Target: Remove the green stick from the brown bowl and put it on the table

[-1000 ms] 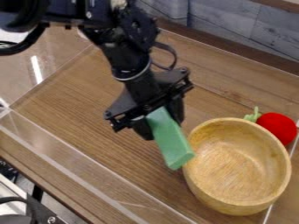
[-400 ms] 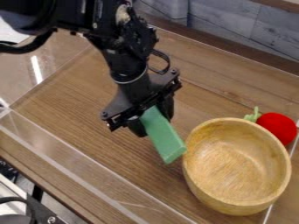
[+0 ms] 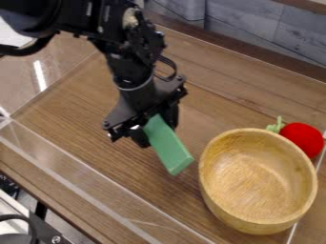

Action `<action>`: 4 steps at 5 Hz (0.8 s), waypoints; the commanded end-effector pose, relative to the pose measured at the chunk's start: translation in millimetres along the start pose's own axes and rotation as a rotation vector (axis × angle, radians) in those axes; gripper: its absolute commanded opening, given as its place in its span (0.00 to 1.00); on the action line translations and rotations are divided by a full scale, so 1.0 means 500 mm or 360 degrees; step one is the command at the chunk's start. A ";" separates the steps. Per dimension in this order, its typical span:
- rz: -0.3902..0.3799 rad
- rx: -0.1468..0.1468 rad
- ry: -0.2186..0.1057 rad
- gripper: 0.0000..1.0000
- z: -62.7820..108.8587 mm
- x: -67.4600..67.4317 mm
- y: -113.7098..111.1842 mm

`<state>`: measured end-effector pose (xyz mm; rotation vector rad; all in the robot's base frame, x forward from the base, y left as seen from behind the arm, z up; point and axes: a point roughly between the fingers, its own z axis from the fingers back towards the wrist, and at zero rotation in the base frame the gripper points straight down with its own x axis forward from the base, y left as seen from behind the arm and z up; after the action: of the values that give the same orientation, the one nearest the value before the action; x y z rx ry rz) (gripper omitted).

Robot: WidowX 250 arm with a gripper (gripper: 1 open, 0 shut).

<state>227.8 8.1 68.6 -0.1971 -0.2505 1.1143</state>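
Pincer (image 3: 152,126) clamped on top end of green stick (image 3: 169,148), stick tilted, outside and left of brown bowl (image 3: 260,178), lower end near surface (image 3: 76,119). Contact unclear. No readable writing.

The table (image 3: 76,133) is brown wood-grain with low clear walls. On it stand the brown bowl (image 3: 260,181) near right and a red strawberry toy (image 3: 303,138) behind it.
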 end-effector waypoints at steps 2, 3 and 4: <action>0.0053 0.0004 -0.0084 0.00 0.008 0.039 -0.008; 0.0047 0.0024 -0.0101 0.00 0.008 0.037 0.000; 0.0114 0.0051 -0.0129 0.00 -0.005 0.057 0.010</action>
<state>232.5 33.4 63.4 -0.1287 -0.2767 1.1998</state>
